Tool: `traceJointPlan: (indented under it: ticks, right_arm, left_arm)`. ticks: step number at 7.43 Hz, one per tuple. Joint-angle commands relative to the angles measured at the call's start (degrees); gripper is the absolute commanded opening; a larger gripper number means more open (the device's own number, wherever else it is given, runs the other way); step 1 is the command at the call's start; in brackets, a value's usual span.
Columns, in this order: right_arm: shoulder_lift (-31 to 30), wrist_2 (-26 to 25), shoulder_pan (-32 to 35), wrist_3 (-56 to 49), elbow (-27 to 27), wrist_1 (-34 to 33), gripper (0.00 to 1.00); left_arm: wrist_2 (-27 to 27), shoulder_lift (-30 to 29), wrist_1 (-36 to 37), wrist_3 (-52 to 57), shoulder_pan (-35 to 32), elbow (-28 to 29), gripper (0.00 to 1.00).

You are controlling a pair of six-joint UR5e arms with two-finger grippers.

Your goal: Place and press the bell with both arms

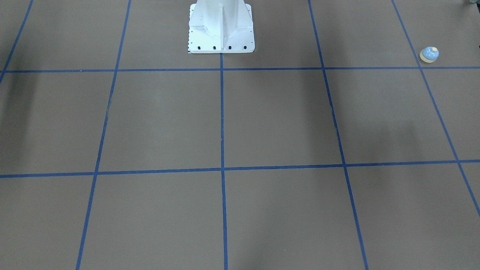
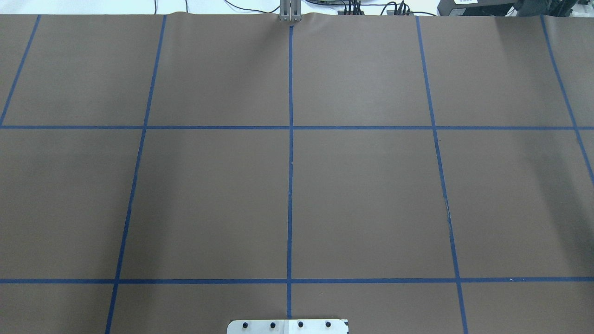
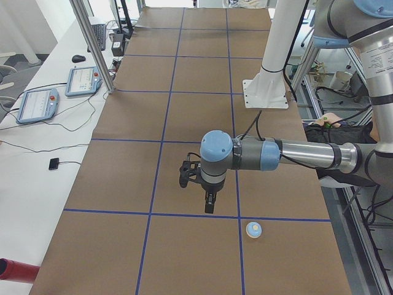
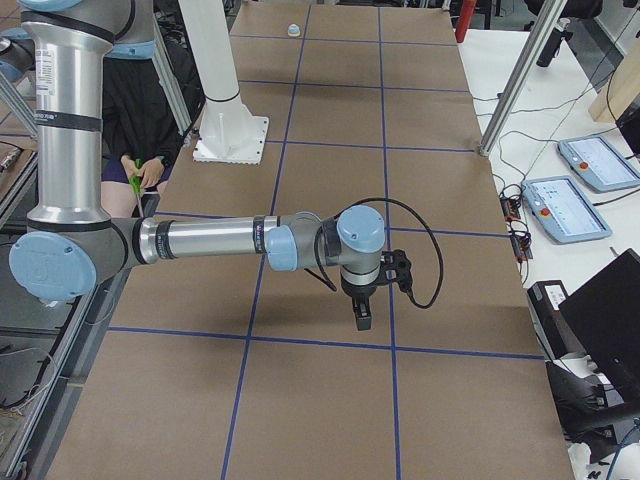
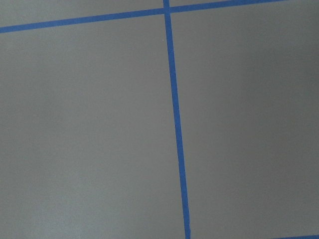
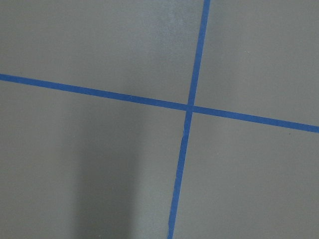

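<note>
- The bell (image 1: 429, 54) sits alone on the brown table (image 1: 165, 120), far out on the robot's left side.
- The left claw (image 3: 209, 206) hangs near it, pointing down, likely to pick it up.
- The right claw (image 4: 362, 320) hangs well apart; maybe its job is to press.
- I cannot tell if either claw is open or closed.
- The bell is a light-blue dome with a cream ring and button.

No legible text, label, brand, number or sign in any view. Tablet screens (image 3: 38, 104) beside the desk (image 3: 196, 74) are too small to read.
</note>
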Motion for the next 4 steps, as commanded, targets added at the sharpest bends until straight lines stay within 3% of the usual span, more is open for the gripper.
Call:
traceJointPlan:
  ticks: [1,4]
  right_arm:
    - [-0.2,0.3,0.0,-0.3,0.2,1.7,1.0]
    - [-0.4,0.4,0.0,-0.2,0.3,2.0,1.0]
  left_arm:
    - [0.0,0.0,-0.1,0.2,1.4,0.0,1.0]
    - [0.2,-0.6,-0.5,0.2,1.7,0.5,1.0]
